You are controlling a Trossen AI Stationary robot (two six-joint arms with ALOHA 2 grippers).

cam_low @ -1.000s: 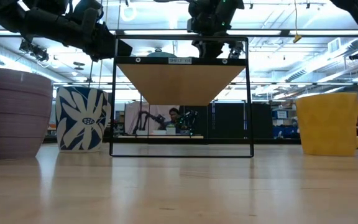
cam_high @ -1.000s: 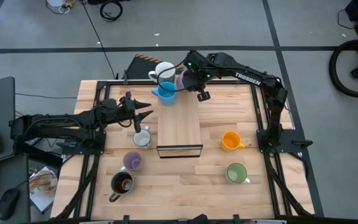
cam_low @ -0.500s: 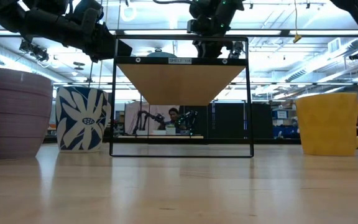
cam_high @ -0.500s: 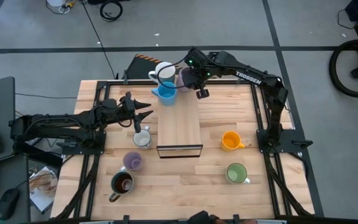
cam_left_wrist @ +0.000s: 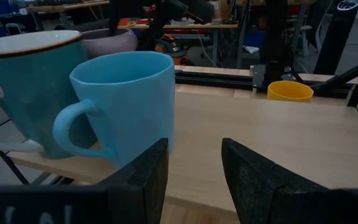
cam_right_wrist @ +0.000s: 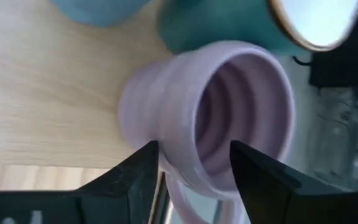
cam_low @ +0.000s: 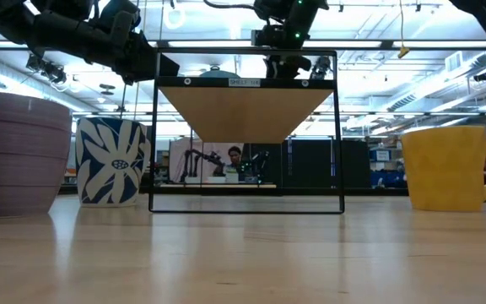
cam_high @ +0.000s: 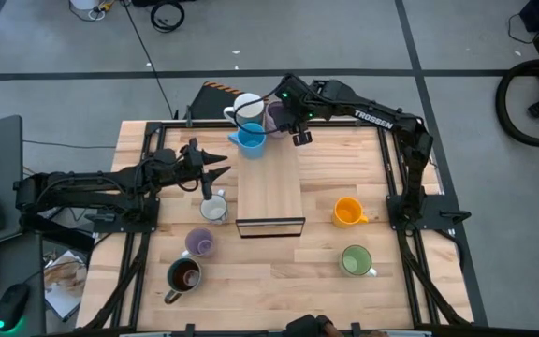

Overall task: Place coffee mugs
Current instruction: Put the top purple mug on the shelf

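So the wooden shelf (cam_high: 269,192) in the middle of the table (cam_high: 400,290) is the thing to go by here. At its far end three mugs sit bunched together: a white mug (cam_high: 247,107), a blue mug (cam_high: 250,139) just in front of it, and a lilac mug (cam_high: 275,115) on the right side of that pair. The right gripper (cam_high: 293,120) is right at that lilac mug, fingers spread apart with the rim and handle between them (in the right wrist view the lilac mug (cam_right_wrist: 213,121) looks empty inside, just ribbed walls). I can't tell if the fingers actually touch it.

The left gripper (cam_high: 215,170) hangs off the shelf's left side, fingers apart, nothing in them, pointing toward the shelf.

The rest are down on the table. Left of the shelf's near end there's a white patterned mug (cam_high: 213,208), then a second lilac mug (cam_high: 200,242) nearer the front, and a dark olive mug (cam_high: 182,274) with a brown inside closest to the front edge. Right of the shelf's near end: an orange mug (cam_high: 347,212), and a green mug (cam_high: 356,260) further front. All of them look empty from above.
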